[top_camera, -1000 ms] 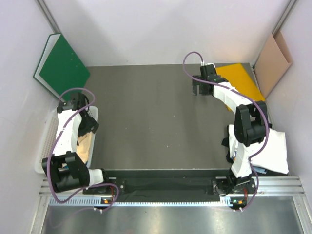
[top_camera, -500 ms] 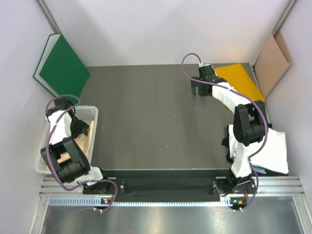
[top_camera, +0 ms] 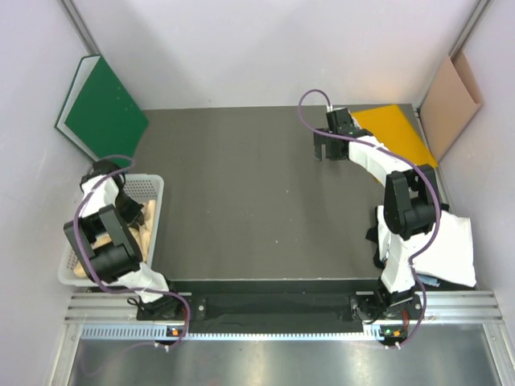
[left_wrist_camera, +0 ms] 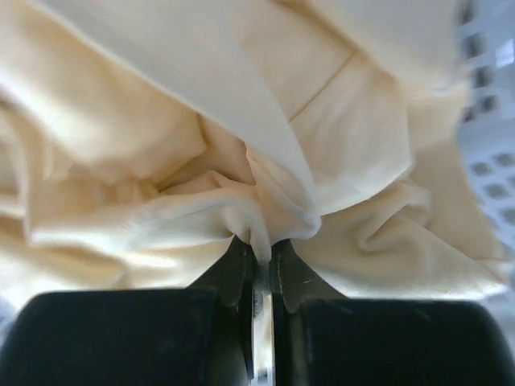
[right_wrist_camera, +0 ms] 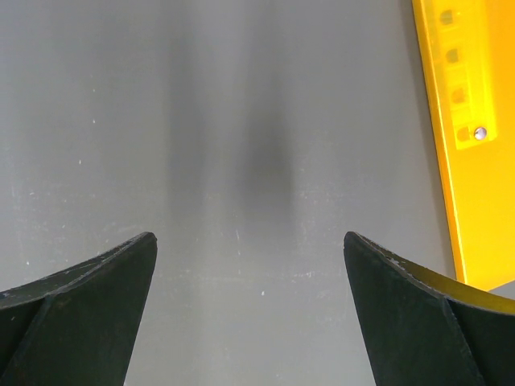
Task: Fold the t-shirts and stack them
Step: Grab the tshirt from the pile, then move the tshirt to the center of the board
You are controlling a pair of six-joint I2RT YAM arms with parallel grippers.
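**Left gripper pinched on the yellow tee; right gripper wide open, empty**

Far left, a green board (top_camera: 105, 108) leans against the side wall, beyond the corner of your table (top_camera: 241, 201). Just nearer than that sits the white basket (top_camera: 154, 186), at the table's left edge. Your left arm is bent down into it.

The pale yellow t-shirt (left_wrist_camera: 161, 145) is inside that basket. It is bunched and creased, not folded. In the left wrist view your left gripper (left_wrist_camera: 261, 245) has its jaws drawn in to a thin slit. A small ridge of the yellow cloth is nipped between the tips. Cloth fills nearly the whole of that view, and the basket's mesh wall shows only at the right edge.

Further right, your right gripper (top_camera: 324, 147) hangs over the far part of the table, just left of the yellow folder (top_camera: 394, 133). In the right wrist view its jaws are spread wide with nothing between them, only dark table surface below. The folder's edge runs down the right side of that view, outside the jaws and not gripped.

Far right, a cardboard sheet (top_camera: 451, 96) leans on the right wall. The white t-shirt (top_camera: 451, 241) lies at the table's right edge beside the right arm's base, partly hidden by the arm. Its print is too small to make out from above. A sliver of blue shows at its near edge, but you can't tell what it is from here.
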